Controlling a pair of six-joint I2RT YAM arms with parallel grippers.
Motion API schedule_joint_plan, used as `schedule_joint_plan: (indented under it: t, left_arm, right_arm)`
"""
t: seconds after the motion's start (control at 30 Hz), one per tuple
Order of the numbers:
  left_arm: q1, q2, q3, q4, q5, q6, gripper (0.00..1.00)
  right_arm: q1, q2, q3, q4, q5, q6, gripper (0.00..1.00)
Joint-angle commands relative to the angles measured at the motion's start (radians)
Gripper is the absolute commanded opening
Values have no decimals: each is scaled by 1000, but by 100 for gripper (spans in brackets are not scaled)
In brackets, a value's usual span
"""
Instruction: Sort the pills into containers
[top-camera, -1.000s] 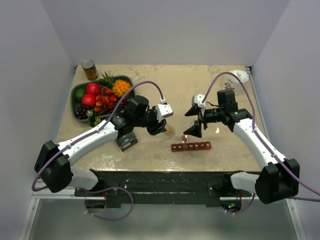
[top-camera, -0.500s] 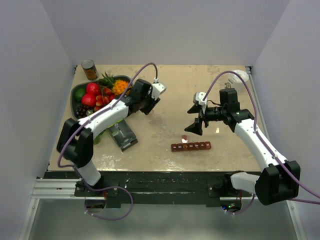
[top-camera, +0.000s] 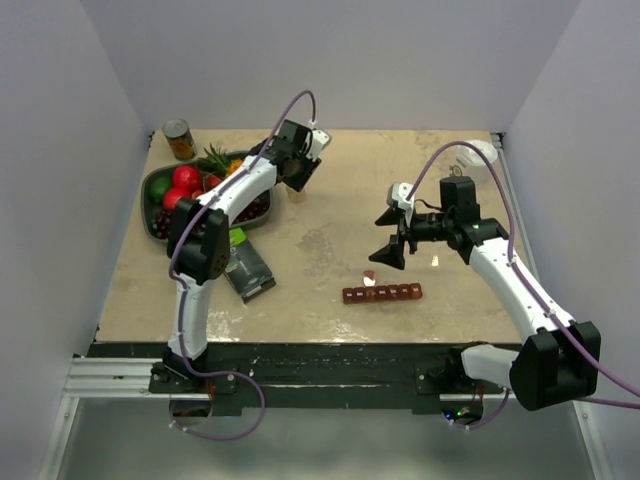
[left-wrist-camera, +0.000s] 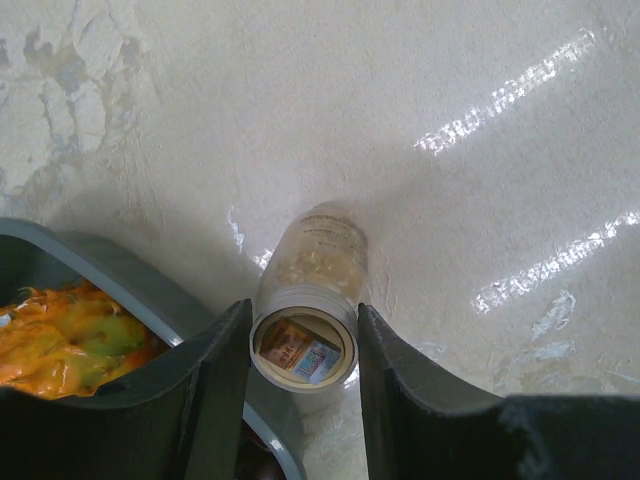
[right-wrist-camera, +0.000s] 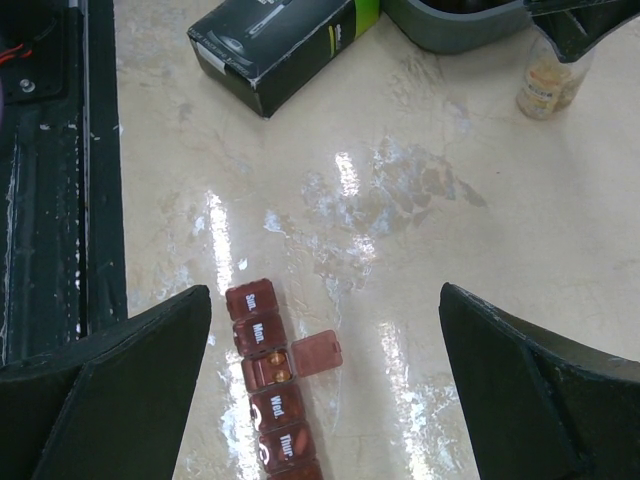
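Note:
The pills show as tan pellets inside a small clear bottle (left-wrist-camera: 315, 255), also seen in the right wrist view as the bottle (right-wrist-camera: 547, 85) standing upright. My left gripper (left-wrist-camera: 303, 312) is shut on the bottle's white-rimmed end, at the back left beside the fruit bowl (left-wrist-camera: 120, 270). In the overhead view the left gripper (top-camera: 296, 180) is far from the containers (top-camera: 382, 293), a dark red strip near the front. One compartment (right-wrist-camera: 268, 367) has its lid (right-wrist-camera: 316, 353) flipped open and holds two tan pills. My right gripper (top-camera: 390, 245) hovers open above the containers (right-wrist-camera: 262, 330).
A grey-green bowl (top-camera: 152, 188) of fruit sits at the back left, with a metal can (top-camera: 180, 139) behind it. A black box (top-camera: 247, 270) lies in front of the bowl. A white object (top-camera: 480, 152) rests at the far right corner.
My left arm has swung from the middle of the table, near the containers, back and left to the bowl's edge, carrying the bottle. The right arm has stayed put.

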Motion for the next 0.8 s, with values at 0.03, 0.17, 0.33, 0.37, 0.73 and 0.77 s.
schedule_joint_plan:
  t: [0.03,0.17,0.33,0.37,0.73,0.77]
  left_arm:
    - [-2,12,107,-62,-31,-29,52]
    - [-3,-14,112,-49,-39,-35,63]
    - [0,-84,101,-26,-9,-44,66]
    - [0,-105,90,-16,4,-47,66]
    - [15,-869,-899,891,433,-161,99]
    - [15,-885,-949,906,533,-225,99]
  right_arm:
    - [-2,-22,4,30,12,12,99]
    - [-3,-17,-11,25,34,-25,99]
    - [-2,-5,-69,-59,74,-332,99]
    - [-3,-5,-109,-88,80,-421,99]
    - [1,40,-209,-260,250,-840,98]
    - [3,47,-215,-245,269,-841,98]
